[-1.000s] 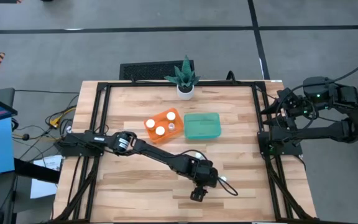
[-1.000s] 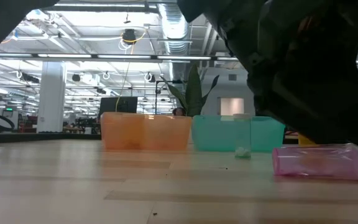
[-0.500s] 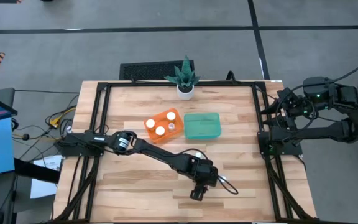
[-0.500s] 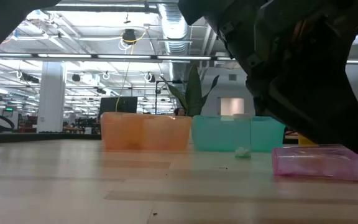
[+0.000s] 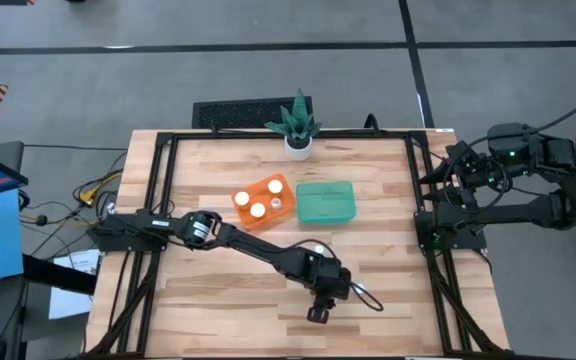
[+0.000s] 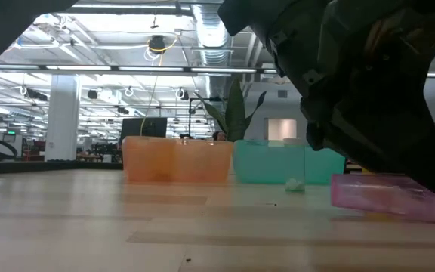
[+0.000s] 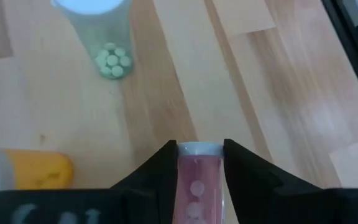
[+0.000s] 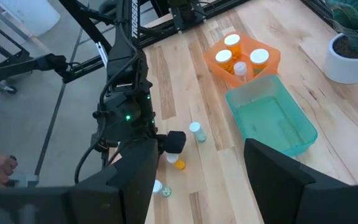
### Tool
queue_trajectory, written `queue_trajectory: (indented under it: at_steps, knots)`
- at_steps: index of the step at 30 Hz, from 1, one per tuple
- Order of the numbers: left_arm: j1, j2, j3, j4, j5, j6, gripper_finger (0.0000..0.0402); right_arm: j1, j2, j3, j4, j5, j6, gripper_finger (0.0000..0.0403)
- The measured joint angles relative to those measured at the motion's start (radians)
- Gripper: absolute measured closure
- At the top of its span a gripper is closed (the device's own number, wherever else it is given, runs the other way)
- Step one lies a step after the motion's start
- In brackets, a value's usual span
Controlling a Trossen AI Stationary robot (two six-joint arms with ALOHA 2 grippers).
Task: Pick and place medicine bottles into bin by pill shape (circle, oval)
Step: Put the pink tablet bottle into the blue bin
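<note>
Left arm stretched low to the near edge of the bench, right arm folded off to the right.

The left arm runs from its base at the bench's left side diagonally toward the near middle, its wrist bent down so the left pincer (image 5: pixel 317 313) points at the bench top; its two dark fingers (image 7: pixel 157 177) are closed on a pink medicine bottle (image 7: pixel 198 186) lying on its side. The right arm waits folded beyond the bench's right edge, the right pincer (image 8: pixel 194 180) raised with its fingers spread wide, holding nothing.
</note>
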Motion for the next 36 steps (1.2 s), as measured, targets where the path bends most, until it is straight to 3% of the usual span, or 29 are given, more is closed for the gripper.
queue_trajectory:
  at_steps: [8, 15, 21, 29, 33, 36]
  knots:
    - [0.0, 0.004, 0.071, -0.127, -0.055, -0.052, 0.0312, 0.0, 0.0, 0.0, 0.0, 0.0, 0.0, 0.0153]
    - [0.007, -0.01, 0.247, -0.327, -0.179, -0.053, 0.0309, 0.0, 0.0, 0.0, 0.031, -0.001, 0.0, 0.0153]
    - [0.035, -0.175, 0.211, -0.385, -0.345, -0.149, 0.0305, 0.0, 0.0, 0.0, 0.09, -0.019, 0.0, 0.0153]
    - [0.04, -0.435, 0.218, -0.263, -0.732, -0.196, 0.0304, 0.0, 0.018, 0.001, 0.251, -0.025, -0.001, 0.0153]
    - [0.031, -0.54, 0.218, -0.06, -0.898, -0.091, 0.0304, 0.001, 0.054, 0.001, 0.361, -0.025, -0.012, 0.0153]
    - [0.026, -0.598, 0.218, 0.126, -0.933, 0.037, 0.0303, 0.001, 0.092, 0.001, 0.444, -0.025, -0.012, 0.0153]
